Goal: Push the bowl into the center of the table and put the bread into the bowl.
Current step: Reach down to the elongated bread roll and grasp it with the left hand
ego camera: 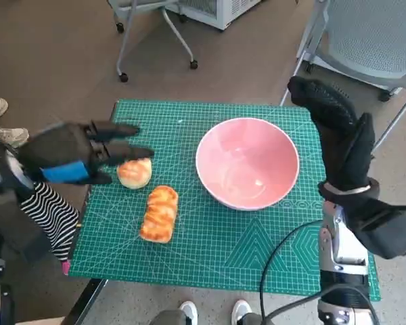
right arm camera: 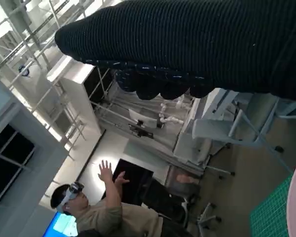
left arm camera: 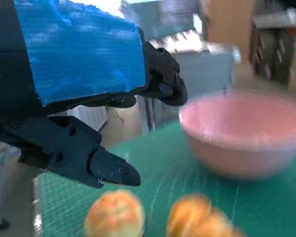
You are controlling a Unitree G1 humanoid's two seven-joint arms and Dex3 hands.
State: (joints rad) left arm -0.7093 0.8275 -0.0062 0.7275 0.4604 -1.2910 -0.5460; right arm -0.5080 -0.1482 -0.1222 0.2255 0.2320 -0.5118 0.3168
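From my seat I see a brown floor spreading around the small table, whose top is covered by a green cutting mat with pale grid lines. Beyond the far edge stands a wheeled chair base on castors, next to a white cabinet. At the far right corner sits a grey mesh chair with a metal frame. Shoes of someone nearby show at the near edge, more footwear at the left. The right wrist view shows a bright room with white walls, high railings and a person with raised hands.
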